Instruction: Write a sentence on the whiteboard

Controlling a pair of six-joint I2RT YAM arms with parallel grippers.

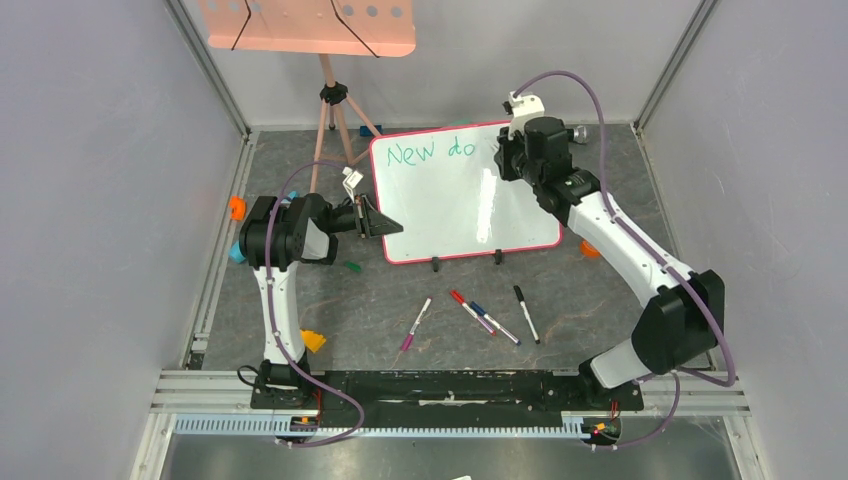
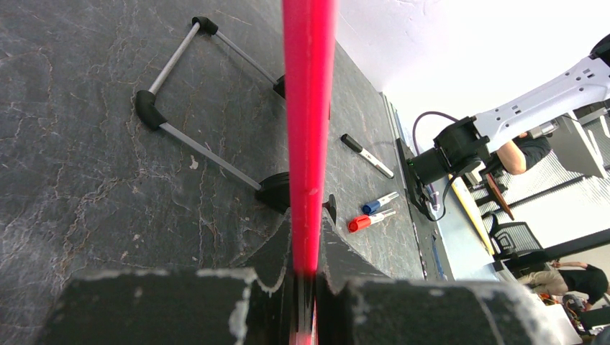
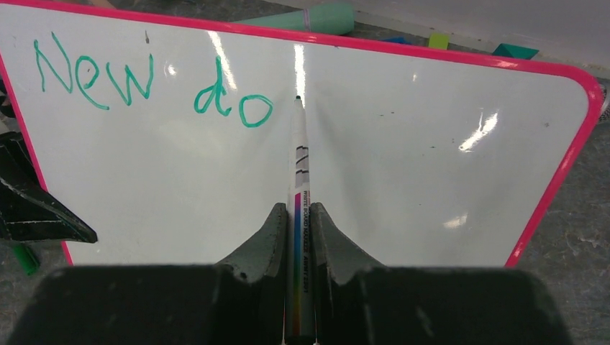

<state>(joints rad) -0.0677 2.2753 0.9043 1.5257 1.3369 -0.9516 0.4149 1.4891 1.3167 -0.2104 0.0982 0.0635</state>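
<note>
Two arms attend one board. The whiteboard [image 1: 450, 205] — glossy white, with a thin pink-red frame — stands leaning on its small black feet [image 1: 435, 265] toward the rear of the dark table [image 1: 380, 310], between the arms. Behind its left corner a salmon-pink perforated tray [image 1: 305, 25] sits on a tripod [image 1: 335, 110].

The left gripper [image 2: 305, 241] is clamped on the board's left edge; seen from its wrist, the fingers press tight on either side of the red frame with no gap visible. The right gripper [image 3: 296, 219] is closed around a white marker [image 3: 298, 162], gripped by the barrel with its tip pointing at the upper middle of the board. The tip lies just right of the last letter, though contact with the surface cannot be confirmed.

The sentence [image 3: 151, 86] so far reads "New do" in green, written along the top-left of the board.

Four loose markers lie on the table in front of the board, near one another but apart: a pink-capped one [image 1: 416, 324], a red-capped one [image 1: 468, 309], a blue-capped one [image 1: 495, 324] and a black one [image 1: 526, 314].
</note>
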